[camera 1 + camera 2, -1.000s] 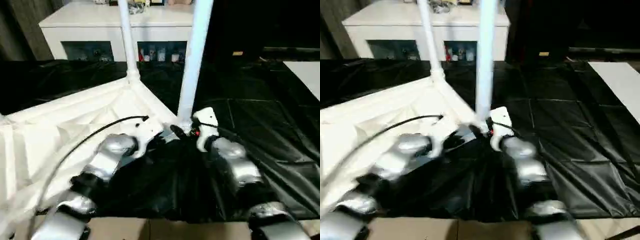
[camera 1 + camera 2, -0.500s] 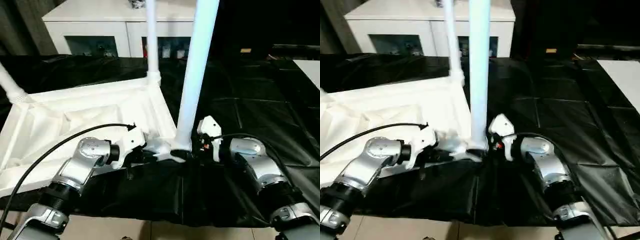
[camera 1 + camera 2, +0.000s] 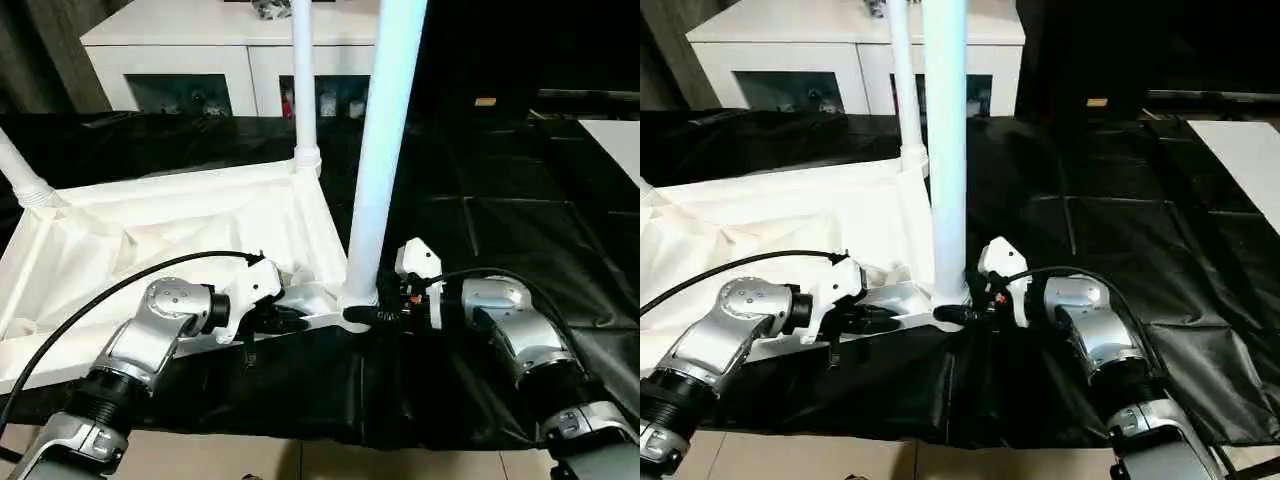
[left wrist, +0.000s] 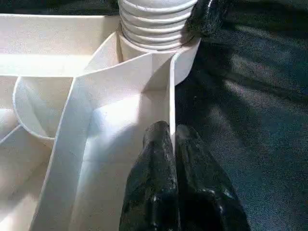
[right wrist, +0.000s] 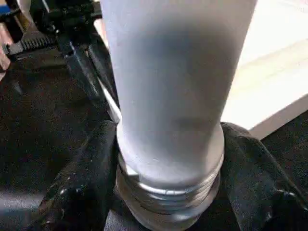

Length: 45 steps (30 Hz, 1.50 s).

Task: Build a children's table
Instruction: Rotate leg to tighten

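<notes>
The children's table top point(image 3: 150, 230) lies upside down on the black sheet, white, with its ribs facing up. A tall white leg point(image 3: 380, 150) stands in the near right corner socket point(image 4: 154, 53). Another leg point(image 3: 303, 80) stands at the far corner and a third point(image 3: 20, 175) at the far left. My left gripper point(image 3: 290, 322) is shut on the top's thin rim point(image 4: 170, 110), just beside that socket. My right gripper point(image 3: 362, 314) is closed around the near leg's base, one finger point(image 5: 82, 183) on each side of it, against the threaded end point(image 5: 168, 202).
A white cabinet point(image 3: 230, 50) with glass doors stands behind the sheet. Black sheet point(image 3: 500, 200) covers the floor to the right, with a white panel point(image 3: 620, 140) at its far right edge. A black cable point(image 3: 120, 285) arcs over my left forearm.
The view shifted and settled over the last second. My right gripper's fingers have closed in on the near leg's base. My left gripper has stayed shut on the rim.
</notes>
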{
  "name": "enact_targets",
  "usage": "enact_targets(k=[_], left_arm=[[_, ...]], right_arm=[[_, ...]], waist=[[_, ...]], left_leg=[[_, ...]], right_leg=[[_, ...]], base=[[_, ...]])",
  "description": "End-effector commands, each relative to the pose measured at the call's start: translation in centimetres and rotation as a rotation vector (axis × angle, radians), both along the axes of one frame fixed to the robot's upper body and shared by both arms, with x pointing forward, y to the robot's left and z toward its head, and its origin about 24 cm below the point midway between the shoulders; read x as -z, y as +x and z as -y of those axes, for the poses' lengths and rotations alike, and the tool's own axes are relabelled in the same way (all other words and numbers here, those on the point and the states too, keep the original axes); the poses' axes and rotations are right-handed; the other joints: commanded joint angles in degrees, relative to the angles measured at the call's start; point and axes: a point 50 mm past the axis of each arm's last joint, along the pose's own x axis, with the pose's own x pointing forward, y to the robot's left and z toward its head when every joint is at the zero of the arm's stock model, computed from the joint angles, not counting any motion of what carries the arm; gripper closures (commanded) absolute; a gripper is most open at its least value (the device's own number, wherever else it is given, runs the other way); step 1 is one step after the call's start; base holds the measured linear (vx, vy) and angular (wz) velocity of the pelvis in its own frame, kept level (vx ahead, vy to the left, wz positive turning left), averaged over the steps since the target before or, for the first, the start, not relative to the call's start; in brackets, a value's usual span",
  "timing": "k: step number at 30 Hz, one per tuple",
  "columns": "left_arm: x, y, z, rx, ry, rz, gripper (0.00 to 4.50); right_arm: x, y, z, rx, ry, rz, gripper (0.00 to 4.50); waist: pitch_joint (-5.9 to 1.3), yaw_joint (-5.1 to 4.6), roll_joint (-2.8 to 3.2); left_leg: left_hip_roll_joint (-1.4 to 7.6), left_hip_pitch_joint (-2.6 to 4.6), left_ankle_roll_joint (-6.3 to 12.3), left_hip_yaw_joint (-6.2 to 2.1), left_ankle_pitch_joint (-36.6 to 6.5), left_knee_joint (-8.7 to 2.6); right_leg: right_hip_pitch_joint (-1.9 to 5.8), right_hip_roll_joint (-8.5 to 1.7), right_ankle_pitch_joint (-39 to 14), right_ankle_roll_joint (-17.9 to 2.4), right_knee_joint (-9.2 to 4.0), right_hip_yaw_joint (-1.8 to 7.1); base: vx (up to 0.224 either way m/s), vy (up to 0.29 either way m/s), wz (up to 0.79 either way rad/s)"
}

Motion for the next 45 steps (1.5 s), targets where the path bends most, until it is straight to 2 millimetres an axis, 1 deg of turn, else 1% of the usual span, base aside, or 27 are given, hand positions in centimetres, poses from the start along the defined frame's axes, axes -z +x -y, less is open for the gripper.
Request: enact_targets(k=[1,2,7,8,9,10,11,14,16,17,18,21,22,24,25,26,27,29,32,34,35,36,37,38,41,43,45], left_arm=[[-0.1,-0.3,0.7,0.028,-0.054,-0.014,4.5],[0.2,-0.3,0.7,0.008,-0.04,-0.016,4.5],[1.3,0.9,1.8,-0.133,0.004,0.022,4.5],[1.4,1.3,2.3,-0.182,-0.013,0.023,4.5],[1.4,2.4,3.7,-0.296,-0.033,0.031,4.5],[1.4,2.4,3.7,-0.3,-0.033,0.031,4.5],[1.3,3.1,4.6,-0.374,-0.033,0.037,4.5],[1.0,4.3,6.0,-0.497,-0.044,0.06,4.5],[0.9,4.6,6.4,-0.523,-0.042,0.07,4.5],[0.7,4.9,7.1,-0.532,-0.026,0.095,4.5],[0.7,4.9,7.4,-0.531,-0.019,0.103,4.5],[0.7,4.9,7.6,-0.504,-0.002,0.131,4.5],[0.8,4.8,7.5,-0.486,0.005,0.13,4.5],[1.2,4.3,7.2,-0.435,0.021,0.128,4.5],[1.3,4.2,7.1,-0.428,0.024,0.127,4.5],[1.6,3.9,6.7,-0.414,0.039,0.116,4.5],[1.6,3.9,6.6,-0.413,0.042,0.113,4.5],[1.9,3.4,5.9,-0.352,0.053,0.111,4.5],[1.9,2.7,5.1,-0.263,0.053,0.099,4.5],[1.9,2.2,4.5,-0.207,0.053,0.085,4.5],[1.8,1.8,4.3,-0.15,0.039,0.089,4.5],[1.7,1.2,3.9,-0.064,0.034,0.088,4.5],[1.7,0.9,3.7,-0.041,0.038,0.081,4.5],[1.7,0.6,3.3,-0.008,0.042,0.064,4.5],[1.5,0.4,2.8,0.004,0.02,0.037,4.5],[1.0,0.2,2.2,0.017,-0.004,0.015,4.5],[1.0,0.1,1.8,0.024,-0.004,0.012,4.5]], right_arm=[[0.1,0.2,-0.5,0.05,0.026,0.014,1.81],[0.4,0.4,-0.7,0.107,0.042,0.01,1.81],[1.5,1.3,-1.2,0.382,0.082,-0.023,1.82],[1.8,1.4,-1.3,0.442,0.083,-0.032,1.82],[2.4,1.9,-1.6,0.615,0.08,-0.047,1.82],[2.4,1.9,-1.6,0.622,0.08,-0.048,1.82],[2.8,2.2,-1.8,0.73,0.07,-0.063,1.82],[3.1,2.6,-2.5,0.874,0.055,-0.072,1.82],[3.2,2.7,-2.8,0.913,0.054,-0.076,1.82],[3.1,2.7,-4.0,0.903,0.034,-0.053,1.82],[3.0,2.7,-4.6,0.88,0.02,-0.035,1.82],[2.6,2.5,-5.6,0.803,0.039,-0.007,1.82],[2.3,2.5,-5.7,0.785,0.082,-0.018,1.27],[1.8,2.6,-5.1,0.788,0.112,0.012,1.13],[1.7,2.6,-5.0,0.786,0.112,0.015,0.94],[1.6,2.7,-4.5,0.774,0.107,0.023,0.94],[1.6,2.7,-4.4,0.772,0.108,0.024,0.83],[1.3,2.8,-3.6,0.731,0.114,0.026,0.69],[0.7,2.6,-2.5,0.583,0.087,0.048,0.69],[0.4,2.1,-1.8,0.457,0.051,0.072,0.69],[0.3,1.8,-1.5,0.377,0.018,0.095,0.69],[0.3,1.2,-0.9,0.264,-0.037,0.126,0.69],[0.4,1.0,-0.7,0.233,-0.055,0.133,0.69],[0.3,0.7,-0.4,0.186,-0.065,0.128,0.69],[0.1,0.4,0.2,0.11,-0.075,0.109,0.69],[0.1,0.2,0.7,0.044,-0.113,0.106,0.69],[0.1,0.3,0.7,0.027,-0.117,0.105,0.69]], waist=[[-3.57,0.25,-0.57],[-3.5,0.09,-0.69],[-3.16,-0.81,-0.42],[-3.19,-0.91,-0.41],[-3.05,-0.99,-0.55],[-2.87,-1.1,-0.5],[-2.76,-1.16,-0.48],[-2.7,-1.28,-0.4],[-2.91,-1.12,-0.43],[-3.04,-1.06,-0.07],[-3.04,-1.06,-0.07],[-3.29,-0.88,-0.23],[-3.26,-0.85,-0.2],[-3.18,-0.67,-0.31],[-3.06,-0.78,-0.3],[-3.02,-0.76,-0.63],[-3.0,-0.85,-0.55],[-2.87,-1.2,-0.54],[-2.88,-1.25,-0.59],[-3.05,-1.02,-0.52],[-3.08,-0.84,-0.54],[-3.1,-0.76,-0.46],[-3.26,-0.71,-0.4],[-3.27,-0.71,-0.63],[-3.54,-0.32,-0.38],[-3.5,-0.06,-0.61],[-3.33,0.01,-0.72]], left_leg=[[3.58,0.84,5.79,-1.56,-6.7,-3.92],[3.58,0.86,5.28,-1.61,-7.4,-4.05],[3.53,1.17,2.24,-1.82,-11.4,-4.53],[3.54,1.29,1.35,-1.85,-11.8,-4.64],[3.47,1.29,1.06,-1.84,-12.4,-4.75],[3.45,1.42,0.62,-1.74,-13.0,-4.84],[3.3,1.56,-0.35,-1.89,-15.0,-5.02],[3.19,2.03,-1.12,-2.01,-17.8,-5.2],[3.17,2.14,-0.97,-2.03,-17.1,-5.25],[3.09,1.91,-0.5,-2.01,-15.8,-5.2],[3.09,1.91,-0.5,-2.01,-15.8,-5.2],[3.08,1.46,1.29,-1.97,-13.2,-5.06],[3.04,1.43,1.66,-1.92,-12.9,-5.0],[3.13,1.38,2.59,-1.92,-12.9,-5.05],[3.2,1.3,2.63,-1.99,-13.7,-5.19],[3.22,1.35,2.54,-1.97,-14.3,-5.2],[3.25,1.28,2.42,-2.07,-14.5,-5.26],[3.28,1.15,2.17,-2.19,-15.5,-5.37],[3.31,1.17,2.19,-2.09,-15.4,-5.29],[3.43,1.27,2.66,-2.06,-14.2,-5.17],[3.5,1.1,3.59,-1.92,-12.5,-5.0],[3.51,1.12,3.73,-1.92,-11.9,-4.96],[3.6,1.09,4.2,-1.84,-10.8,-4.84],[3.63,1.08,4.51,-1.84,-10.4,-4.8],[3.75,1.17,6.33,-1.53,-6.7,-4.41],[3.74,1.1,6.92,-1.45,-6.4,-4.26],[3.69,1.07,6.87,-1.38,-7.5,-4.32]], right_leg=[[2.9,-3.64,-1.5,-16.5,-3.23,2.64],[2.91,-3.67,-2.8,-16.4,-3.39,2.63],[2.64,-3.71,-8.6,-15.2,-4.04,2.88],[2.67,-3.72,-9.3,-14.7,-4.12,2.92],[2.59,-3.66,-10.2,-14.3,-4.38,2.95],[2.37,-3.57,-11.2,-14.1,-4.52,3.0],[2.45,-3.76,-14.9,-12.9,-4.98,2.99],[2.27,-3.81,-18.7,-11.5,-5.67,2.91],[2.32,-3.88,-17.7,-11.1,-5.81,2.98],[2.46,-3.82,-15.5,-11.2,-5.69,2.95],[2.46,-3.82,-15.5,-11.2,-5.69,2.95],[2.93,-3.85,-10.4,-11.8,-5.21,2.87],[2.91,-3.84,-10.0,-11.9,-5.22,2.86],[2.98,-3.93,-10.4,-12.0,-5.27,2.83],[3.01,-3.95,-11.9,-11.8,-5.39,2.78],[2.95,-3.98,-13.3,-11.4,-5.56,2.8],[3.01,-4.04,-14.0,-11.4,-5.5,2.78],[2.96,-4.0,-16.6,-10.8,-5.76,2.71],[2.91,-3.97,-16.6,-10.8,-5.75,2.83],[2.96,-3.98,-14.5,-11.3,-5.53,2.83],[2.97,-3.87,-11.0,-12.2,-5.18,2.85],[3.04,-3.88,-10.0,-12.4,-5.11,2.83],[3.03,-3.83,-7.3,-13.2,-4.7,2.8],[3.09,-3.8,-6.2,-13.8,-4.54,2.73],[3.16,-3.55,0.6,-16.6,-3.54,2.63],[3.16,-3.7,1.2,-17.0,-3.43,2.6],[3.11,-3.74,-1.2,-16.8,-3.77,2.66]], base=[[0.0,0.0,0.0],[0.0,0.0,0.0],[0.0,0.0,0.0],[0.0,0.0,0.0],[0.0,0.0,0.0],[0.0,0.0,0.0],[0.0,0.0,0.0],[0.0,0.0,0.0],[0.0,0.0,0.0],[0.0,0.0,0.0],[0.0,0.0,0.0],[0.0,0.0,0.0],[0.0,0.0,0.0],[0.0,0.0,0.0],[0.0,0.0,0.0],[0.0,0.0,0.0],[0.0,0.0,0.0],[0.0,0.0,0.0],[0.0,0.0,0.0],[0.0,0.0,0.0],[0.0,0.0,0.0],[0.0,0.0,0.0],[0.0,0.0,0.0],[0.0,0.0,0.0],[0.0,0.0,0.0],[0.0,0.0,0.0],[0.0,0.0,0.0]])
